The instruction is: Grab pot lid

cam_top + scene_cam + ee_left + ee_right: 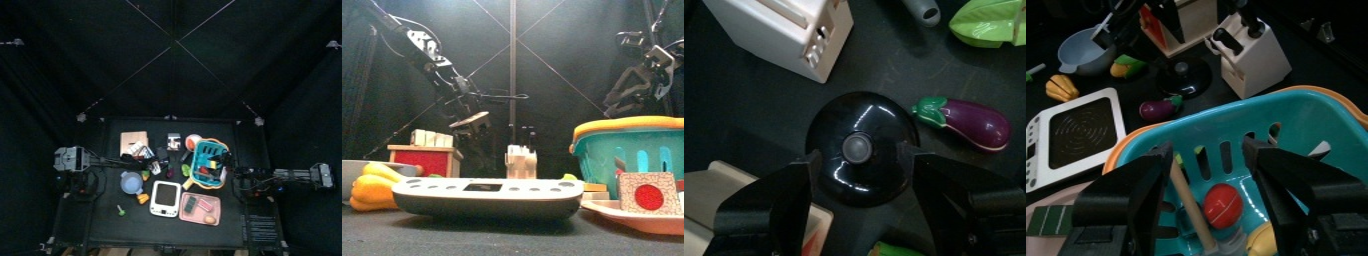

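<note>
I see the black pot lid (858, 150) flat on the table beside a purple eggplant (971, 122), near a white toaster (784, 30). My left gripper (861, 185) hangs over it, jaws wide apart, apparently not touching. The right gripper (1207, 165) hovers open above the teal basket (1313, 125).

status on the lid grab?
Left gripper open, jaws either side of the black pot lid, not closed. Right gripper open, hovers over the teal basket. Toy eggplant beside the lid, apart.
</note>
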### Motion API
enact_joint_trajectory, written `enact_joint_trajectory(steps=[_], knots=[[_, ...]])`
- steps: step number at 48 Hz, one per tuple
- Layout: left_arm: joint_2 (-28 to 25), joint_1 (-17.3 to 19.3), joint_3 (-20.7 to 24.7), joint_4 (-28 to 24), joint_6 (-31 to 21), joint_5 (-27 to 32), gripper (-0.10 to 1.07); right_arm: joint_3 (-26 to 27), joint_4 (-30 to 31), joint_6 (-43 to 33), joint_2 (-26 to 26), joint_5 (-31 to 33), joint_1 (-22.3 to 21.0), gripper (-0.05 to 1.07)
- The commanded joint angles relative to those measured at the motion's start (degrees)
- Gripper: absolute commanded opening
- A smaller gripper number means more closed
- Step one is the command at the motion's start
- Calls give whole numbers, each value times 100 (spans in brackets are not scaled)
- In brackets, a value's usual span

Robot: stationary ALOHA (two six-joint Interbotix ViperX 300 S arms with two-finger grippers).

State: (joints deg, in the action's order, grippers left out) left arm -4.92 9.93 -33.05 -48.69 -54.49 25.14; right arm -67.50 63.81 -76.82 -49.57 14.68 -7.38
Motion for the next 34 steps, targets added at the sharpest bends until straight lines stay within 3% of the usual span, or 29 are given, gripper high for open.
enact_joint_trajectory(steps=[1,11,34], knots=[[62,193,-18,9,0,-316,95,97,9,0,35,-18,-26,91],[53,457,-255,18,9,-896,95,97,0,0,35,-18,-62,90],[-167,571,-369,0,35,-1336,95,88,-9,0,35,-18,-123,91]])
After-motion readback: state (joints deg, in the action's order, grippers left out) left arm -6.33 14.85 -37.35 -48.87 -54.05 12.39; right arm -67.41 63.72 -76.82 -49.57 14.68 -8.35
